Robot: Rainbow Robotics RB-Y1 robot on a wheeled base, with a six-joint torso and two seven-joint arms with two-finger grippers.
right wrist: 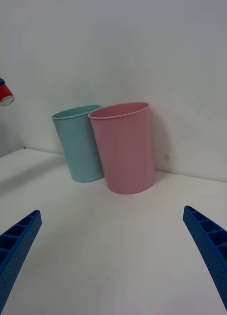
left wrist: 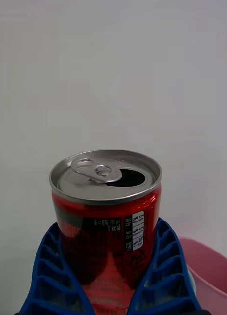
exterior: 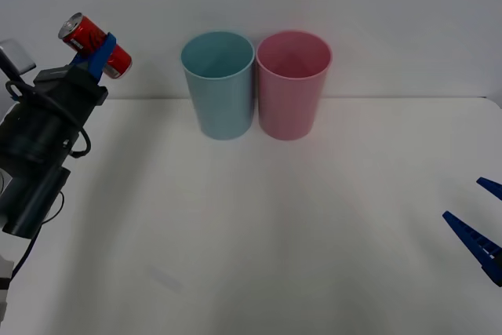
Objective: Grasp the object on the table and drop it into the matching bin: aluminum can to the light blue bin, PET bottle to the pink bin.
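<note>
**Ana:** White wall behind, wide white table [exterior: 259, 233] out front — a plain stage. At the far edge the two tall tapered bins stand side by side, rims touching or very nearly: the light blue bin [exterior: 218, 84] on the robot's left, the pink bin [exterior: 293, 84] to its right.

**Ben:** And the left arm is up high on the left side. The left gripper [exterior: 96, 56] has its blue ribbed fingers clamped on the aluminum can [exterior: 95, 45] — small, red, silver lid, well clear of the table.

**Ana:** The can is tilted in the front view, lid end pointing up and away to the left. From the left wrist camera it sits snug between the two fingers [left wrist: 49, 275], pull tab visible and the mouth already open. A sliver of the pink bin's rim peeks in at the lower corner there.

**Ben:** So where are we? Grasp and lift look done; I'd call this the carry. The can hangs well above rim height, beside the light blue bin on its left, not over it.

**Ana:** Agreed. Next it needs a sideways travel to the right until the can is centred over the blue opening, stopping short of the pink one, then a release.

**Ben:** The right gripper [exterior: 478, 221]?

**Ana:** Hovering at the table's right edge, fingers spread wide, holding nothing. Its wrist camera looks across at both bins, with the can [right wrist: 2, 92] just visible high up at the edge.
</note>
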